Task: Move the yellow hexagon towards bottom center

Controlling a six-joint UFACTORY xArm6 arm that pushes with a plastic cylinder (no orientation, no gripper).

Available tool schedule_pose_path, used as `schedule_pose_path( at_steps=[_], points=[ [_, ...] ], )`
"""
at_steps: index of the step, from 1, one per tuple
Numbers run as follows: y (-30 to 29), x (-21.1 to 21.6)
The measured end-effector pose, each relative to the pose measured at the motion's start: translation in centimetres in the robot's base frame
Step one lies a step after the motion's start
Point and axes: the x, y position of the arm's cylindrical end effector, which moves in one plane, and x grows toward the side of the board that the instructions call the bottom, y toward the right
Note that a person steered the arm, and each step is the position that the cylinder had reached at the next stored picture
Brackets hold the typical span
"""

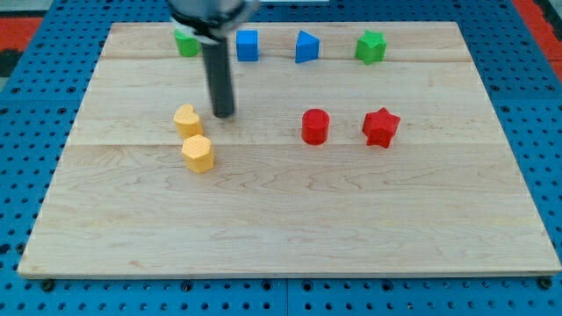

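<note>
Left of centre, my tip [225,114] is hovering pincerless up-right of the yellow hexagon [198,154], which is sitting mid-board with the bottom-centre run remaining.

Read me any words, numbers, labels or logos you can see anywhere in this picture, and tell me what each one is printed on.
None: no readable text, number, label or logo shows anywhere.
The wooden board, the blue pegboard and the rod above my tip are unmarked.
The blocks, such as the yellow hexagon and red star, are plain coloured.
</note>
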Motion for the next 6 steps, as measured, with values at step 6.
schedule_pose_path(
  at_steps=[6],
  points=[
    [4.0,13.8]
  ],
)
